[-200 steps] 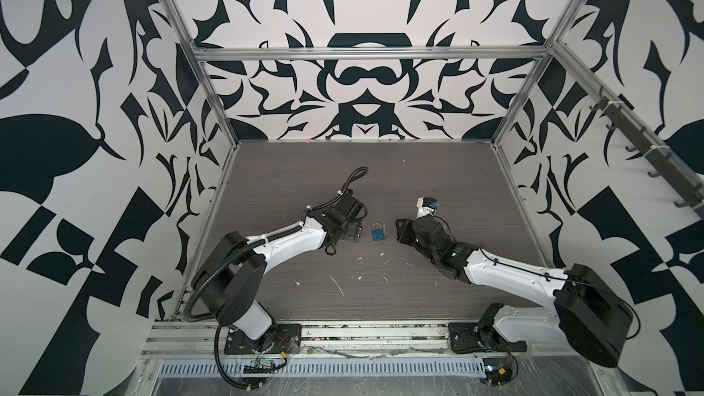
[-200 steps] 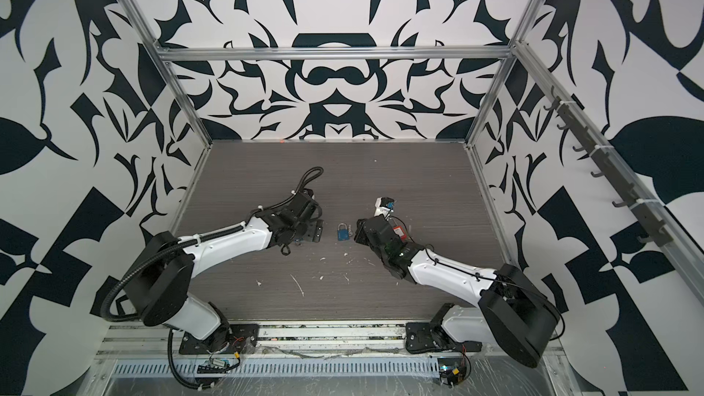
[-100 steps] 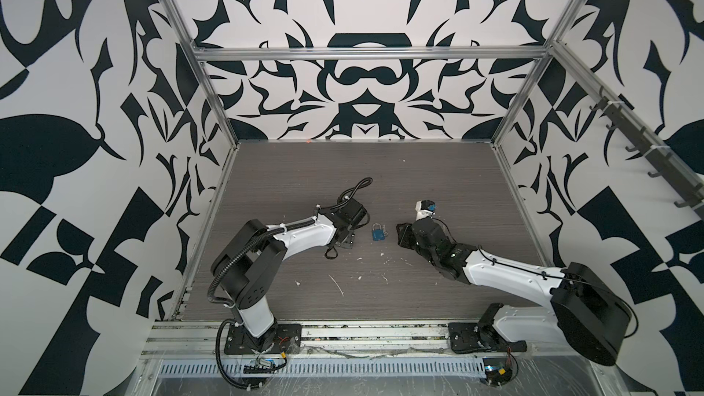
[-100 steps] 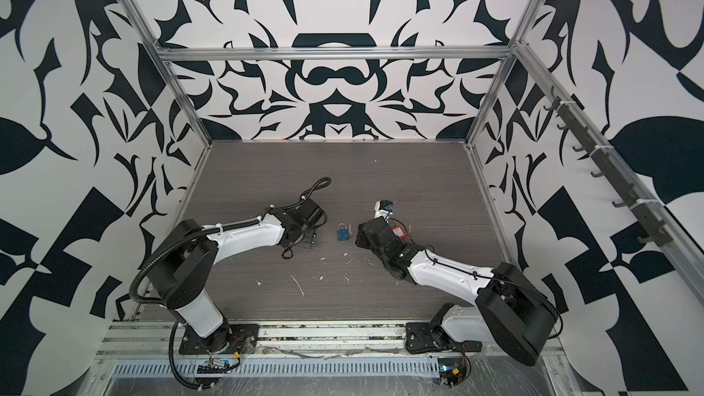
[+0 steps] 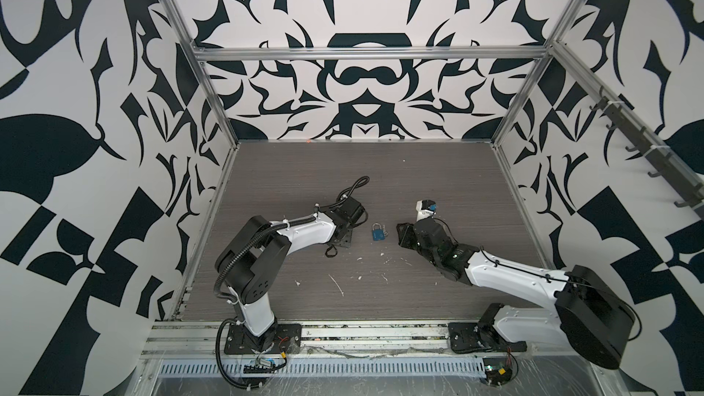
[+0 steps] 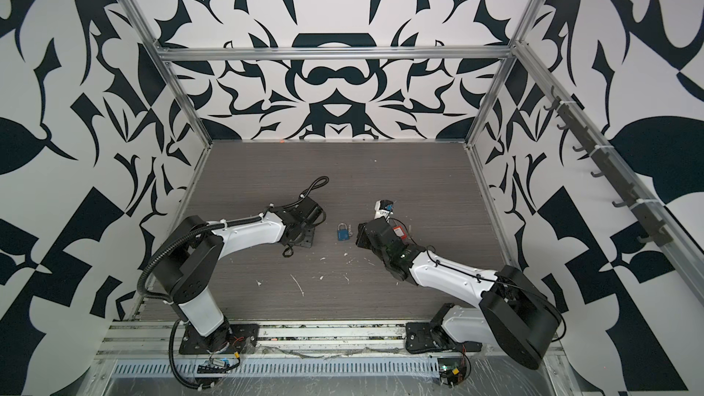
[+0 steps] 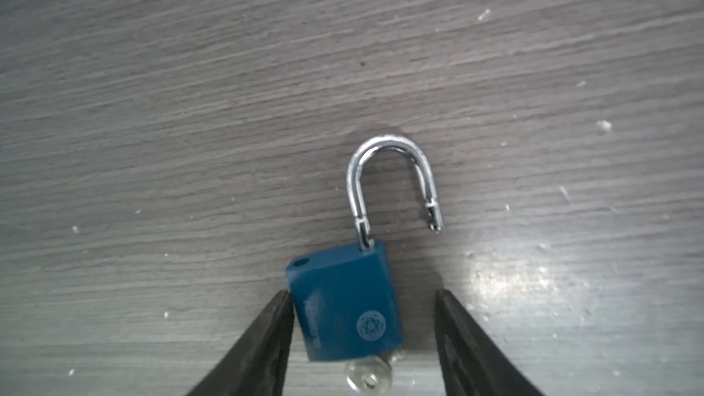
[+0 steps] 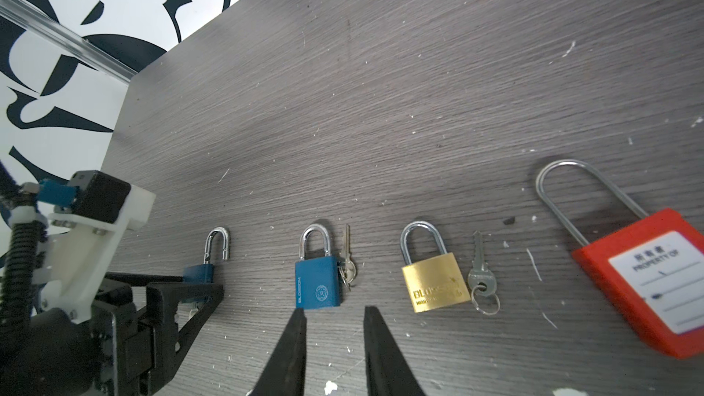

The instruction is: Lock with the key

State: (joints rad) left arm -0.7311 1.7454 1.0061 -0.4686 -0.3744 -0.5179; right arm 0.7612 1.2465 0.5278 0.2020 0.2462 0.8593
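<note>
**Item:** open lock (image 7: 344, 306), blue. I am seeing it lying flat about mid-desk (image 7: 190, 108), well clear of every edge. It sits at the end of a row nearest the left arm, alongside a shut blue lock (image 8: 318, 283), brass lock (image 8: 434, 283) and red lock (image 8: 644, 283).

**Parts:** shackle (image 7: 388, 169) swung out, its free end turned away from its hole. Key (image 7: 367, 379) sitting in the base.

**Left gripper** (image 7: 364, 295): jaws standing open astride the body, one finger touching a side face, the other apart from it.

**Right gripper** (image 8: 335, 309): jaws parted, holding nothing, pointing at the shut blue lock.

**Handling, as I am judging it:**
- Small, rigid, dense metal.
- Painted faces likely slippery, so it may skate or twist on the desk.
- Best hold is across the flat side faces, mid-body, leaving shackle and key free.
- The thin key head is asking for a fingertip pinch.
</note>
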